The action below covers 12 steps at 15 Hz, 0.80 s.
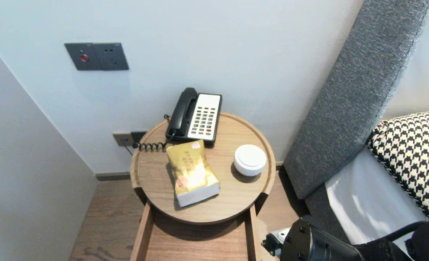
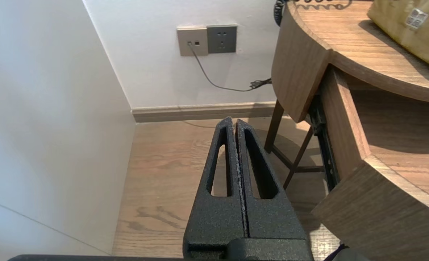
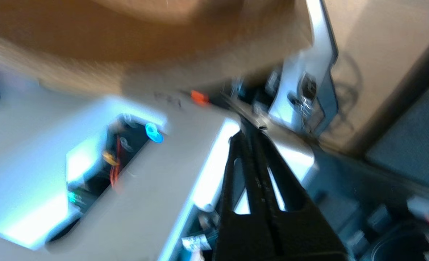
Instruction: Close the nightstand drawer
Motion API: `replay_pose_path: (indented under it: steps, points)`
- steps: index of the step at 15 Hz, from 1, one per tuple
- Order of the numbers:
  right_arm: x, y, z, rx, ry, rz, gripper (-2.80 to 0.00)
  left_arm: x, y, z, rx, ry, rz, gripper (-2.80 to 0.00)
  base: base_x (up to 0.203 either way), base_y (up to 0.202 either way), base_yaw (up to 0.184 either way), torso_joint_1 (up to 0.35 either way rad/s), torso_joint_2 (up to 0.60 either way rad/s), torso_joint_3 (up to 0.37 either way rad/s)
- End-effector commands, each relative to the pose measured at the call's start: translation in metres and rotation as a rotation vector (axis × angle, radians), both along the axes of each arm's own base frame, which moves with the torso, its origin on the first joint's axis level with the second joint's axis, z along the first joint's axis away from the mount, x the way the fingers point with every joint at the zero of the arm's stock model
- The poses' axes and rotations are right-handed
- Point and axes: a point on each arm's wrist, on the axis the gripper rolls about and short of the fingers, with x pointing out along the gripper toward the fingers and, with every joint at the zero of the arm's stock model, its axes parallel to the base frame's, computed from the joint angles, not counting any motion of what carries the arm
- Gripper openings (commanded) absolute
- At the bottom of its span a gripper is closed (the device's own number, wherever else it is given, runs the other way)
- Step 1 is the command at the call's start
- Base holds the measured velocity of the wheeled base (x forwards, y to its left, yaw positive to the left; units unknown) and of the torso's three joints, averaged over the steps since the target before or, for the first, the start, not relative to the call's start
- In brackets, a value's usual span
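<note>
Right arm [image 1: 316,243]: black and mine, low in the corner between the bed [image 1: 366,203] and the front right corner of the drawer [image 1: 200,243].
Right claw [image 3: 249,132]: its two fingers are pressed together with nothing between them. It points at a pale machine part with small lights [image 3: 145,181], and there is brown wood above it.
Left claw [image 2: 233,121]: its fingers are pressed together too, and it holds nothing. It hangs low over the floor [image 2: 163,174], near the left side of the drawer but not touching it.
Drawer: pulled out from under the round worktop [image 1: 236,195], so I can see its bare wooden bottom from above.
Tissue pack [image 1: 192,172]: lies flat in the middle of the worktop. I think it lies flat because it is soft and would flop over on its end.
Phone [image 1: 196,116]: sits at the back by the wall, just behind the tissue pack. I think it is there so its wire can reach the wall plug [image 2: 196,41]. Its curly cord [image 1: 151,146] hangs over the left edge.
White pot [image 1: 250,159]: has its lid on and stands to the right of the tissue pack, apart from it.
Pillow [image 1: 413,156]: rests on the bed, against the grey headboard [image 1: 359,90].
</note>
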Motion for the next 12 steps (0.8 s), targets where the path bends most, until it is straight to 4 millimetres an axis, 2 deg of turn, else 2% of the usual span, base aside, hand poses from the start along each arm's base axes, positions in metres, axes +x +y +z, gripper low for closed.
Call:
replay_pose_path:
  steps: [1,7,12]
  points:
    - [0.002,0.005,-0.009,-0.028,0.017,0.002,-2.8,0.0,0.0,0.0,0.0,0.001,0.0,-2.8,0.0,0.0,0.0,0.0,0.0,0.0]
    - [0.012,0.02,-0.021,-0.029,0.003,0.01,-2.8,0.0,0.0,0.0,0.0,0.001,0.0,-2.8,0.0,0.0,0.0,0.0,0.0,0.0]
    - [0.027,0.031,-0.015,0.0,-0.03,0.01,-2.8,0.0,0.0,0.0,0.0,0.001,0.0,-2.8,0.0,0.0,0.0,0.0,0.0,0.0]
